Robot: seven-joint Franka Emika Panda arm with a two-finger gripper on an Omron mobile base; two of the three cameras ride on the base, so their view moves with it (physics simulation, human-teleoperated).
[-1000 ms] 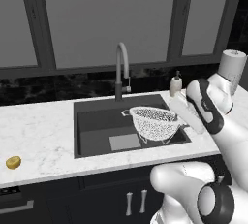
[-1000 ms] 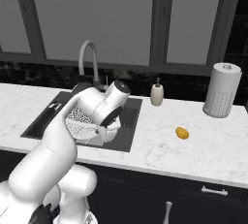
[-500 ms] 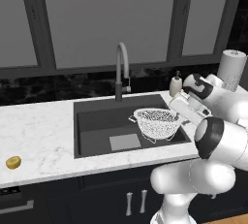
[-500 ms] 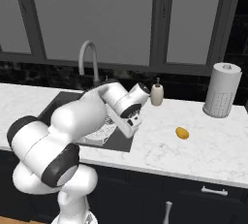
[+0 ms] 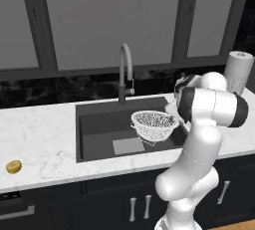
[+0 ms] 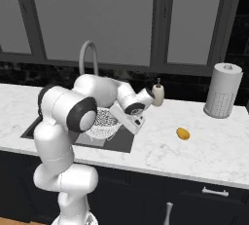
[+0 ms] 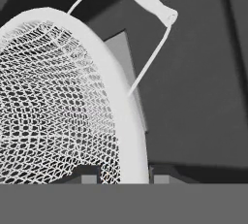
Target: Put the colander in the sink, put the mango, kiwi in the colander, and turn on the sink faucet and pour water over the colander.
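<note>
While pinching the colander (image 7: 63, 102) rim narrowly between the fingers (image 7: 87, 174), with the bowl hanging over the sink (image 5: 99, 129) right half ahead of the fingertips: lower straight down, keep level, release only once seated on the floor.

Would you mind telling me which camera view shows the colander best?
The left base view: the whole colander shows there, hanging over the sink. In the right base view the arm covers part of it. The hand view gives a close look at its rim, mesh and handle.
</note>
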